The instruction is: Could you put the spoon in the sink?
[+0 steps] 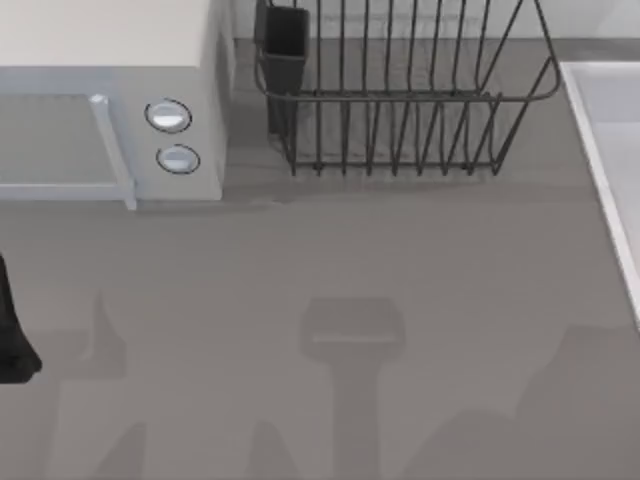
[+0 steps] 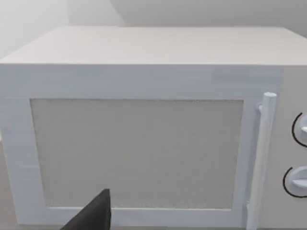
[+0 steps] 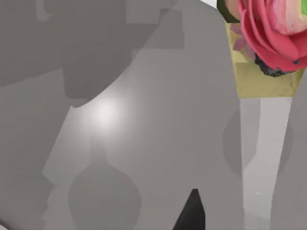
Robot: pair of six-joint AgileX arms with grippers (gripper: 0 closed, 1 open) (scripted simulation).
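Observation:
The spoon is out of view. The sink [image 1: 612,150], a pale basin with a lighter raised rim, runs along the right edge of the table and is cut off by the picture. A dark part of my left arm [image 1: 12,340] shows at the table's far left edge. A dark part of my left gripper [image 2: 93,216] hangs in front of the white microwave [image 2: 139,148], facing its door. My right gripper [image 3: 192,213] shows as a dark tip above a grey surface with shadows on it.
The microwave [image 1: 120,110] fills the back left, its handle and two knobs facing the table's front. A dark wire dish rack [image 1: 400,90] stands at the back centre. A pink rose-like thing on a yellowish base [image 3: 268,38] lies beyond the right gripper.

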